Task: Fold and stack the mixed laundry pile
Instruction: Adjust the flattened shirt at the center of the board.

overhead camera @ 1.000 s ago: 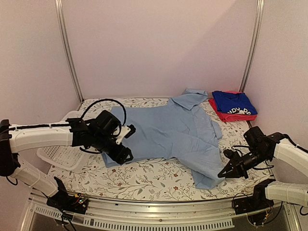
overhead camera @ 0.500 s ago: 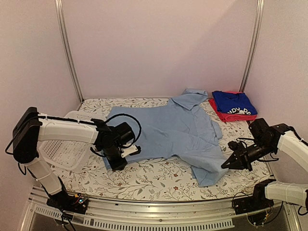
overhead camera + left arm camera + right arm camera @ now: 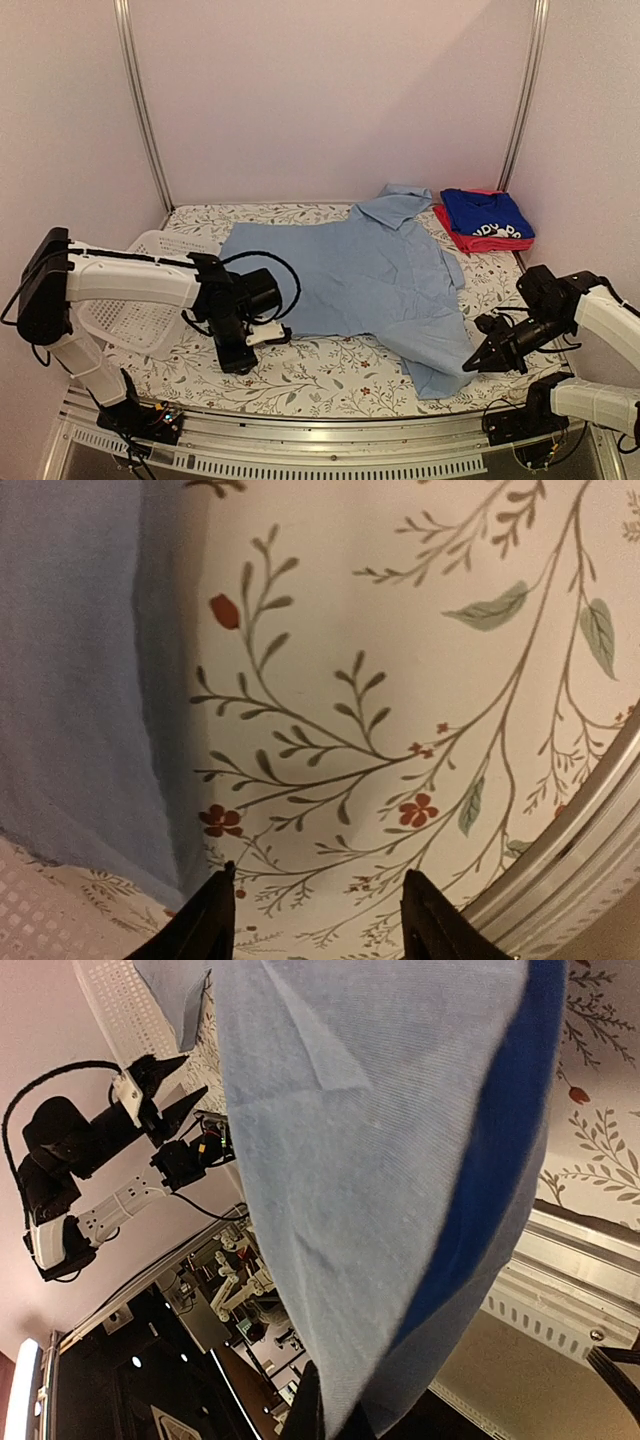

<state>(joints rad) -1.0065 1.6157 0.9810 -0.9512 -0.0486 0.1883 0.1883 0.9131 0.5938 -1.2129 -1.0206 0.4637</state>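
Observation:
The light-blue collared shirt [image 3: 360, 275] lies spread across the floral table cover. My right gripper [image 3: 470, 366] is shut on its near right corner; in the right wrist view the cloth [image 3: 380, 1160] hangs across the middle of the frame and runs down into the closed gripper [image 3: 335, 1425]. My left gripper [image 3: 240, 358] is open and empty, pointing down at bare cover just off the shirt's near left edge [image 3: 70, 680]; its fingertips [image 3: 218, 900] stand wide apart. The royal-blue shirt [image 3: 487, 213] lies folded on the red-pink one [image 3: 458, 240] at the back right.
The white perforated basket [image 3: 135, 318] sits at the left edge, beside the left arm; its corner shows in the left wrist view [image 3: 40, 925]. The table's metal front rail [image 3: 590, 840] runs close to the left gripper. Pink walls enclose the table.
The left arm swung from over the shirt's left edge toward the front, and its gripper now hangs over bare cover. The right gripper shifted slightly nearer, still holding the shirt corner.

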